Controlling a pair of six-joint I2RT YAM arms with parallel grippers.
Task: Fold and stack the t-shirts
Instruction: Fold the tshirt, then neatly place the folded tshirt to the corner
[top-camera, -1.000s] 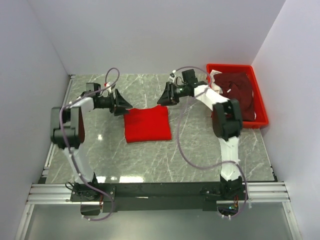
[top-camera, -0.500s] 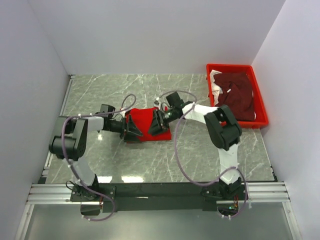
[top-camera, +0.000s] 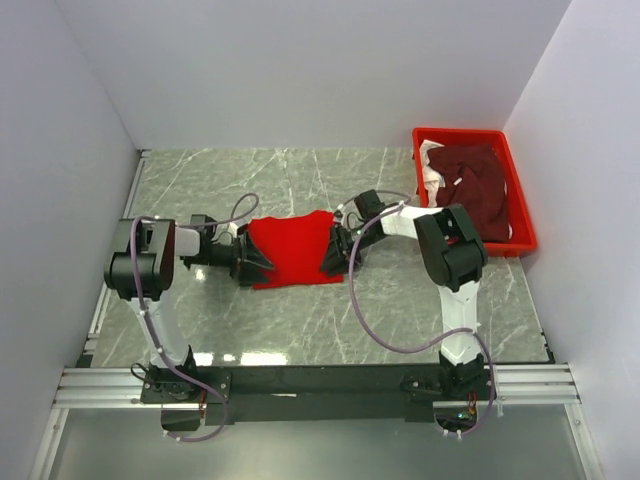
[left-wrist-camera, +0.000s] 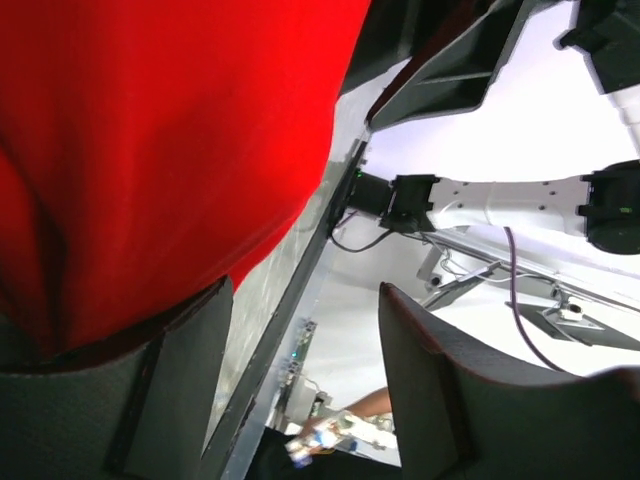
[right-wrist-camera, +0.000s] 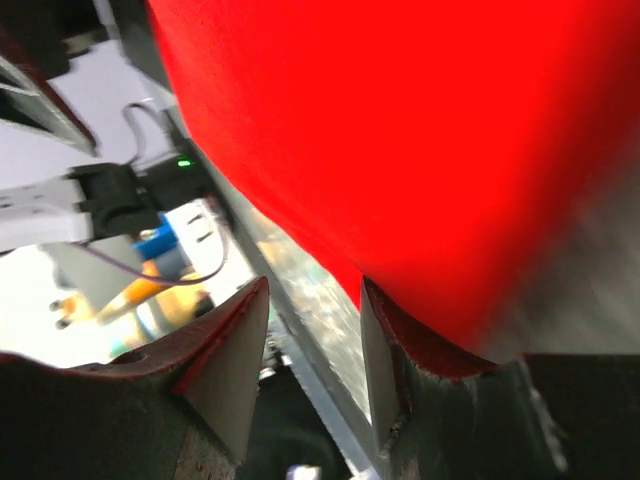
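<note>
I see the bright red t-shirt (top-camera: 292, 248) lying folded on the grey marble table (top-camera: 300, 330), white walls (top-camera: 300, 70) around. My left gripper (top-camera: 252, 268) and right gripper (top-camera: 333, 257) flank it, both half open and clasping nothing. The maroon t-shirt (top-camera: 475, 180) sits in the tray (top-camera: 522, 205).

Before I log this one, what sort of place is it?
Likely a lab robot-testing cell: plain white walls box in a marble-patterned tabletop, and an aluminium rail along its near edge carries the left arm and right arm.
</note>
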